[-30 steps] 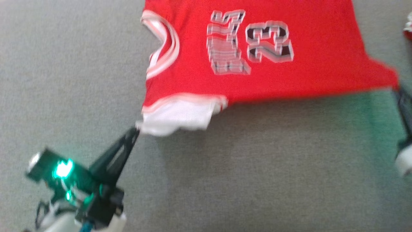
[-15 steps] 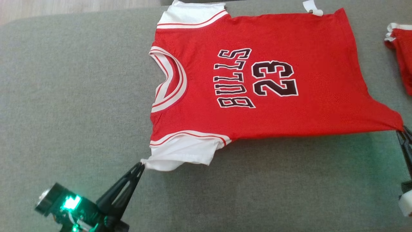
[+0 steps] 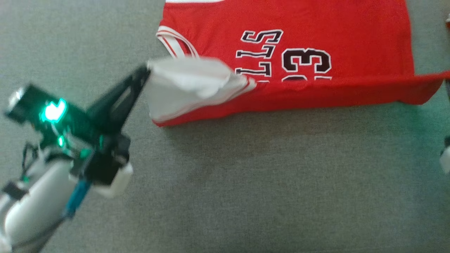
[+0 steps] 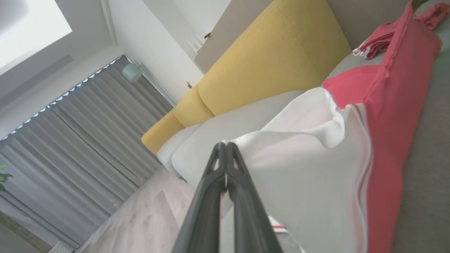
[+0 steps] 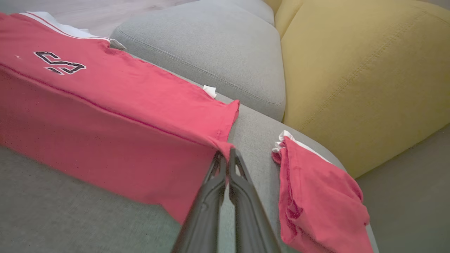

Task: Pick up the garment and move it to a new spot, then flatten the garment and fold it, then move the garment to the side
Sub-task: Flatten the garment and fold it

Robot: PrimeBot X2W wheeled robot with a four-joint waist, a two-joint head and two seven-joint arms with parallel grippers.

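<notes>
The garment (image 3: 316, 45) is a red jersey with white sleeves and black "BULLS 23" lettering, lying on a grey cushion. Its near long edge is raised off the cushion and carried over the body, hiding part of the print. My left gripper (image 3: 147, 69) is shut on the white sleeve (image 4: 302, 165), holding it above the collar. My right gripper (image 5: 226, 153) is shut on the red hem corner (image 3: 430, 86) at the right edge of the head view. Between the two grips the lifted edge hangs as a taut red band (image 5: 91, 140).
A second red garment (image 5: 316, 196) lies bunched to the right of my right gripper. Yellow back cushions (image 5: 365, 77) rise behind the grey seat (image 3: 246, 189). Wood floor and grey curtains (image 4: 88, 140) appear in the left wrist view.
My left gripper has lifted the jersey's near edge and carried it away from me over the body. The sleeve is now held above the collar. The head camera has also shifted.
</notes>
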